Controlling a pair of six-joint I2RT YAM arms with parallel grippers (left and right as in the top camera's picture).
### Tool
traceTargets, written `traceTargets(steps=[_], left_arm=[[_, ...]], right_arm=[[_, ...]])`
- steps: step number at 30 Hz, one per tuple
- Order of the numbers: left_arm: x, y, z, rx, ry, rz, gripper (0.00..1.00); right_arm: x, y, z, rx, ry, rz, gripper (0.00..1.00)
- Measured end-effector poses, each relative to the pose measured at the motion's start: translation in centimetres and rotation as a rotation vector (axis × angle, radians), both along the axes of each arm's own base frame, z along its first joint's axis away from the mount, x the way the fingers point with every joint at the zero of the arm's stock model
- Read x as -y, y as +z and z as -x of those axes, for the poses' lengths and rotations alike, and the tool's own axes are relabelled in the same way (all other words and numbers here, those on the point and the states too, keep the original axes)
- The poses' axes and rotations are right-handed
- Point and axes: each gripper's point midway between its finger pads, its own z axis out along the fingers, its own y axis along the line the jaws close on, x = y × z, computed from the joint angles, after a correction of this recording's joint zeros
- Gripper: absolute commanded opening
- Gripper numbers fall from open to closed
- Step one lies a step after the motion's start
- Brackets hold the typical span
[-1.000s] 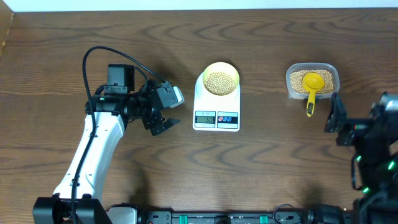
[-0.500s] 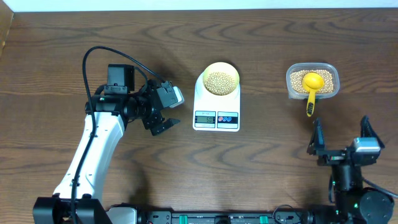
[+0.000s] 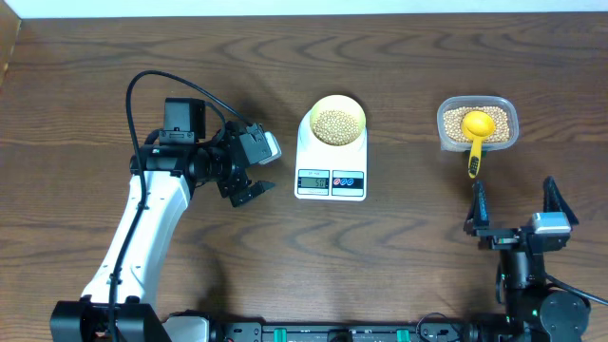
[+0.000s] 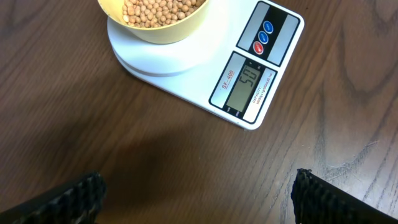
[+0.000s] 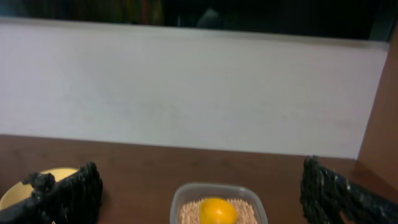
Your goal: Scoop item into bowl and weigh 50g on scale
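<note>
Gripper on the left [image 4: 199, 198] hangs wide open and empty over the surface [image 3: 114, 66], just beside the scale [image 3: 331, 180]. Bowl [image 3: 337, 103] sits on the scale platform with beans [image 4: 163, 9] in it, and the display appears to read 50, so I judge the weighing done. Scoop [image 3: 476, 133] rests in the tub [image 3: 508, 106] of remaining beans, with the right gripper [image 3: 514, 204] open, empty and clear of it; nothing evident is left.
</note>
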Motion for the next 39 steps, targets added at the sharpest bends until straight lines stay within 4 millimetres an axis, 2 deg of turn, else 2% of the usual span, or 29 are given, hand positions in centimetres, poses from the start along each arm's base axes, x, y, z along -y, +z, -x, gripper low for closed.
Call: traceTargets(steps=[8,15,23,39], left_arm=[[0.0,0.0,0.0,0.0,0.0,0.0,0.98],[0.0,0.0,0.0,0.0,0.0,0.0,0.98],[0.0,0.0,0.0,0.0,0.0,0.0,0.98],[0.0,0.0,0.0,0.0,0.0,0.0,0.98]], right_arm=[[-0.2,-2.3,-1.1,0.059,0.008,0.002,0.99],[-0.3,-4.8,-1.7,0.006,0.015,0.0,0.99],[-0.3,-10.7,-2.0,-0.237,0.013,-0.005,0.99],[0.0,-10.8,-2.0,-0.238,0.0,-0.006,0.99]])
